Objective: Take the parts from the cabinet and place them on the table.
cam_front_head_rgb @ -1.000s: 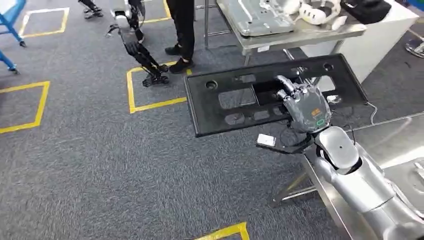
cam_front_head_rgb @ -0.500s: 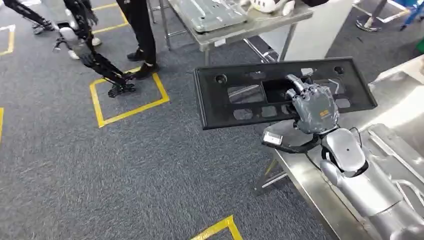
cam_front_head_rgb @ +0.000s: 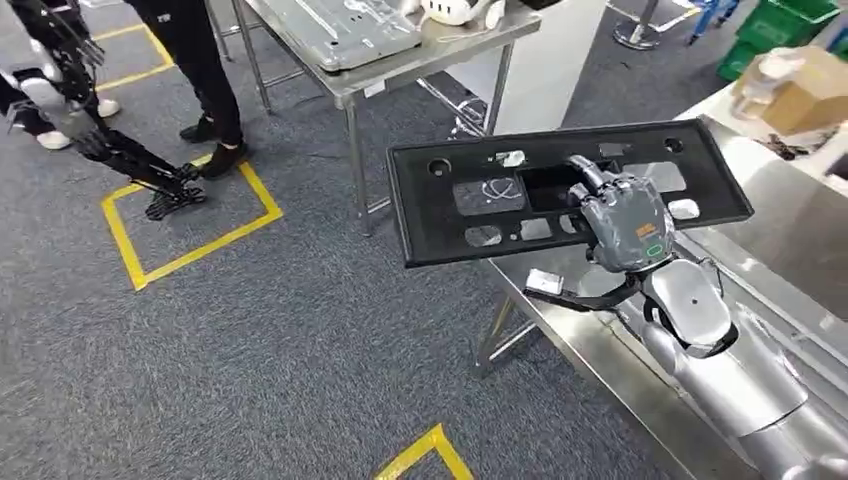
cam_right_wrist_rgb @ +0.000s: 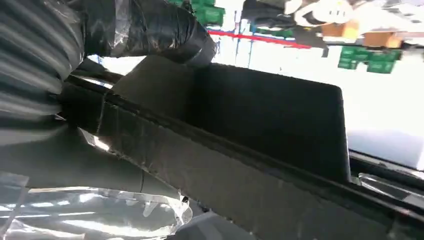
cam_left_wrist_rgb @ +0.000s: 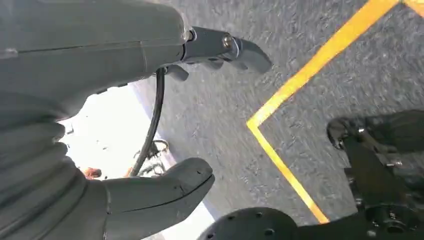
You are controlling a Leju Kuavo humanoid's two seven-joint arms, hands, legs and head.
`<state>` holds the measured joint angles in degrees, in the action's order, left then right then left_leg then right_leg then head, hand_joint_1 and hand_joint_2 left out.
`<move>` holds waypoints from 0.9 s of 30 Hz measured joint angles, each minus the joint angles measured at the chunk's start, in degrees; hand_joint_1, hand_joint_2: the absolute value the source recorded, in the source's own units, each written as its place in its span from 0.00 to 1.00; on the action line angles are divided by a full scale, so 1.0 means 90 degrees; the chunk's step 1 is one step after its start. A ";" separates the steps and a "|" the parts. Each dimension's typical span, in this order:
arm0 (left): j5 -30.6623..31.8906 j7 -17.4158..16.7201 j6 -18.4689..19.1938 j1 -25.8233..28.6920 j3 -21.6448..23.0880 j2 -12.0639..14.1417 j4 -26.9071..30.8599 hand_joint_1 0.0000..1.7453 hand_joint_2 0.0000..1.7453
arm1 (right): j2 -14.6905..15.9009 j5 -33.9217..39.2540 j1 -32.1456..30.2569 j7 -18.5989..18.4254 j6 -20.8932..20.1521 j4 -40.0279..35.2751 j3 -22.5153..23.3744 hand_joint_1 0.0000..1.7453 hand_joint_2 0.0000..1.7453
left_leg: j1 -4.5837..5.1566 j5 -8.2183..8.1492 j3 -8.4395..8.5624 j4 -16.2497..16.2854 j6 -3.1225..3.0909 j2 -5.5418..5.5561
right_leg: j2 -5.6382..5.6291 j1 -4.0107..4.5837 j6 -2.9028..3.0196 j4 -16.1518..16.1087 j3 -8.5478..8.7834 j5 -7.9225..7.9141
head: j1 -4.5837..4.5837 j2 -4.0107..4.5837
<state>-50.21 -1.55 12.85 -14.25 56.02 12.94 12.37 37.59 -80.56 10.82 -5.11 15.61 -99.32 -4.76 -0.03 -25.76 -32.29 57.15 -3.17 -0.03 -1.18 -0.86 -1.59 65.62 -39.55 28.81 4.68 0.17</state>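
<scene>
The black panel [cam_front_head_rgb: 560, 190] is hanging flat in the air, its right part over the steel worktop [cam_front_head_rgb: 640, 390], its left part over carpet. The right robot hand [cam_front_head_rgb: 625, 222] is gripping its middle cut-out. Held at one point, it risks tilting and slipping. The left robot hand [cam_left_wrist_rgb: 100, 120] is holding nothing, fingers apart.

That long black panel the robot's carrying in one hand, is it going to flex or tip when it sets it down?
The black panel looks rigid: it stays flat though the right hand grips it at one spot. That grip sits right of centre, so the long left end may dip or swing. Many cutouts suggest it is light for its size.
</scene>
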 joint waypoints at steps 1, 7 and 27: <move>0.0014 0.0002 -0.0002 0.0017 -0.0012 0.0000 0.0002 0.00 1.00 | -0.0007 0.0000 0.0004 0.0000 -0.0014 0.0002 -0.0017 1.00 1.00 | 0.0007 -0.0001 -0.0014 0.0007 0.0000 -0.0075 | 0.0075 -0.0013 -0.0012 0.0513 -0.0225 0.0245 | 0.0000 0.0000; 0.0065 0.0017 -0.0015 0.0056 -0.0133 -0.0032 0.0002 0.00 1.00 | -0.0053 -0.0032 0.0057 -0.0027 -0.0126 0.0041 -0.0053 1.00 1.00 | -0.0003 -0.0089 -0.0062 0.0140 0.0069 -0.0531 | 0.0420 -0.0052 -0.0075 -0.0506 0.0482 -0.0369 | 0.0005 0.0000; 0.0262 0.0017 -0.0027 0.0196 -0.0532 -0.0022 0.0012 0.00 1.00 | -0.0163 -0.0051 0.0017 -0.0107 -0.0223 0.0163 -0.0136 1.00 1.00 | -0.0019 -0.0120 -0.0152 0.0522 0.0188 0.0282 | -0.0466 0.0005 0.0249 -0.0668 0.0444 -0.0410 | 0.0000 0.0000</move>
<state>-47.85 -1.40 12.61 -12.48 51.23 12.74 12.48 36.13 -81.02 10.98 -6.08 13.60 -97.85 -5.99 -0.20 -26.84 -33.66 61.85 -1.48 2.51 -5.38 -0.81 0.65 59.61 -35.55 25.12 4.68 0.17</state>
